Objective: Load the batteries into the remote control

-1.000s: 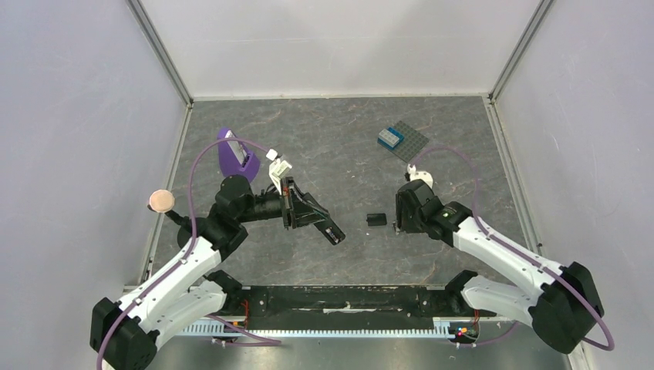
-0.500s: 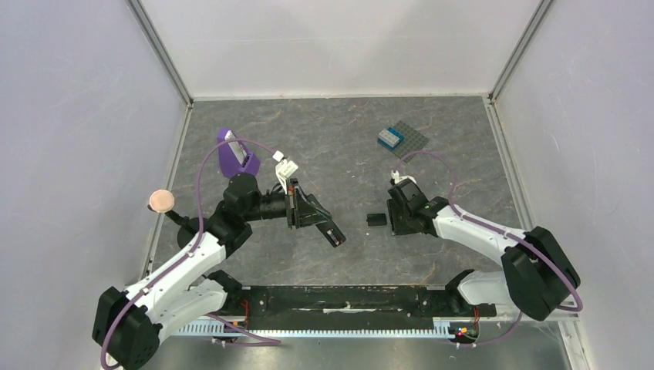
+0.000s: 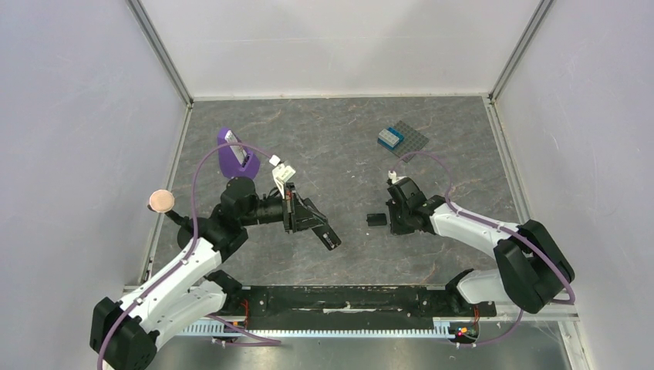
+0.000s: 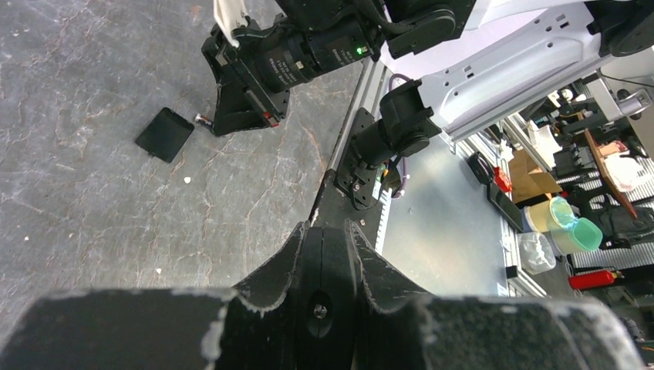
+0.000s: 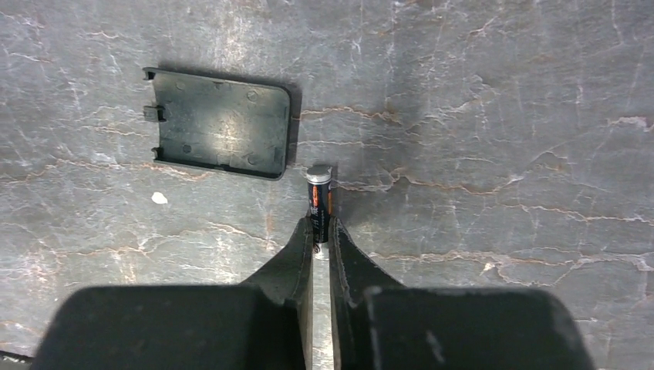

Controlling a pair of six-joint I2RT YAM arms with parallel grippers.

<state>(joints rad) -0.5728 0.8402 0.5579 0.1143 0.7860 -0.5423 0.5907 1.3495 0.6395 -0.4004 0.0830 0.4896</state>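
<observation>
1. The battery (image 5: 319, 202) is lying on the table (image 3: 347, 139), right of its middle and closer to the near edge, just beside the loose battery cover (image 5: 218, 122). I am seeing only one battery.
2. My right gripper (image 5: 321, 231) is pinching that battery by one end, with the jaws nearly together. A second ago they were standing half spread, so the grasp is only now forming.
3. My left gripper (image 3: 307, 220) is pressed shut on the remote control (image 3: 328, 235), holding it left of the table's middle, well apart from the battery.
4. I am judging the pick as just begun, with lifting and carrying the battery across to the remote control coming next. The thin end-grip could be slipping.
</observation>
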